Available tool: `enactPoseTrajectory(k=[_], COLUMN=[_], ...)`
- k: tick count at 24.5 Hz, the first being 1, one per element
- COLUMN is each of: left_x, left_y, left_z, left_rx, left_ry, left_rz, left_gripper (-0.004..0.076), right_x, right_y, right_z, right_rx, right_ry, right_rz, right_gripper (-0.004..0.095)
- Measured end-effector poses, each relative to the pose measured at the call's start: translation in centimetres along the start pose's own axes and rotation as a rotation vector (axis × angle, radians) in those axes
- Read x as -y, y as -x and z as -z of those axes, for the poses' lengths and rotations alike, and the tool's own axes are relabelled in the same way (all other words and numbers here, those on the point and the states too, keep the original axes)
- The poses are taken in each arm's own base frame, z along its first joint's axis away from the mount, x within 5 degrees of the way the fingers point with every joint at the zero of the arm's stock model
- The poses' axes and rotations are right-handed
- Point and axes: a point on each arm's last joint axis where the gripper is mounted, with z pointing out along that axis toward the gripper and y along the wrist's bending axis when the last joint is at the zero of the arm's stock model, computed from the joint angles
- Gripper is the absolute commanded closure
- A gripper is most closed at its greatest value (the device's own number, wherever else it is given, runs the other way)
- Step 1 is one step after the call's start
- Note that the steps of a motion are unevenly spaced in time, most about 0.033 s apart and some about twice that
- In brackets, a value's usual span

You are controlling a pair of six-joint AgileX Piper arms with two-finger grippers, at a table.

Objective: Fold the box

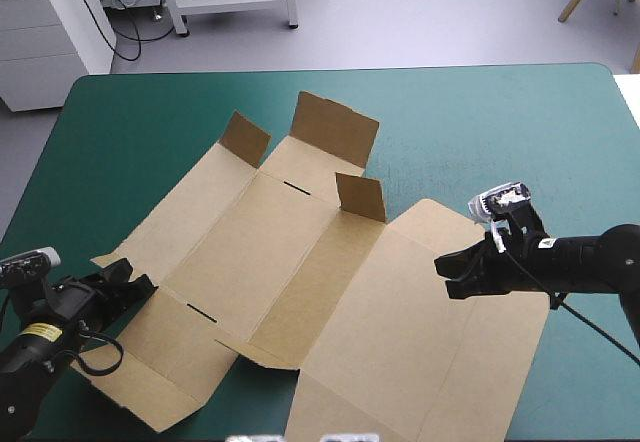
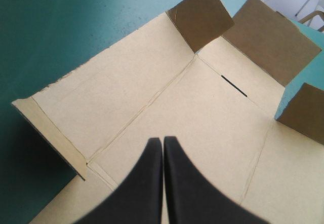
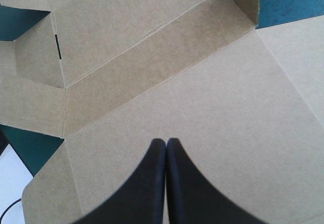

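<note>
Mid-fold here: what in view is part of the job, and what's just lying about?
Job: the box, mostly flat with some flaps raised; left gripper and right gripper, both shut, over it.
Lying about: nothing loose that I can see; only the teal-green cover underneath.

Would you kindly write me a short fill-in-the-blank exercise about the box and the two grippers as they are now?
1. The box lies on a ____ cover.
2. ____ of its flaps stand raised, all on the far side.
3. The left gripper and the right gripper both have their fingers ____.
Missing words: teal-green; three; shut.
</note>
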Motion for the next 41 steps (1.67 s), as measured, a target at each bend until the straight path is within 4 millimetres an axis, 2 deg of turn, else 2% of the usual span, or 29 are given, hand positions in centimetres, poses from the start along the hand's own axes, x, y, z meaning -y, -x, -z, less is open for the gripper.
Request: enactPoseTrajectory(k=[17,18,20,21,22,23,25,33,36,41], left_x=[0.2,0.2,0.2,0.2,0.2,0.2,0.2,0.2,0.2,0.3], left_y=[0.1,0.1,0.1,0.1,0.1,0.1,0.1,0.1,0.1,0.1], left_z=[0.0,0.0,0.0,0.0,0.0,0.0,0.0,0.0,0.0,0.0], left_rx=[0.009,0.009,0.010,0.010,0.010,0.010,0.010,0.010,0.010,0.008], left_ry=[-0.017,-0.017,-0.017,-0.017,-0.018,-0.018,-0.018,-0.018,-0.019,-0.032], left_rz=[0.020,0.020,0.020,0.020,0.021,0.021,0.021,0.021,0.022,0.038], left_gripper=[0.0734,0.0734,0.0734,0.0734,0.0734,0.0734,0.0734,0.0734,0.0734,0.0734], right_x=[0.0,0.0,-0.1,-0.1,-0.1,-0.1,-0.1,0.3,0.3,0.9], right_y=[-0.1,-0.1,-0.1,-0.1,-0.2,-0.2,-0.2,0.3,1.5,4.8], right_z=[0.0,0.0,0.0,0.0,0.0,0.0,0.0,0.3,0.9,1.8], right_rx=[-0.006,-0.006,-0.011,-0.015,-0.019,-0.021,-0.021,0.003,0.023,0.051], right_ry=[0.005,0.005,0.010,0.012,0.011,0.011,0.007,-0.044,-0.080,-0.126], right_rz=[0.000,0.000,0.000,0.001,0.001,-0.001,-0.012,0.000,0.015,0.021], right_gripper=[0.0913,0.0856,0.0661,0.0435,0.0311,0.0142,-0.0007,-0.0010,-0.0010,-0.0010])
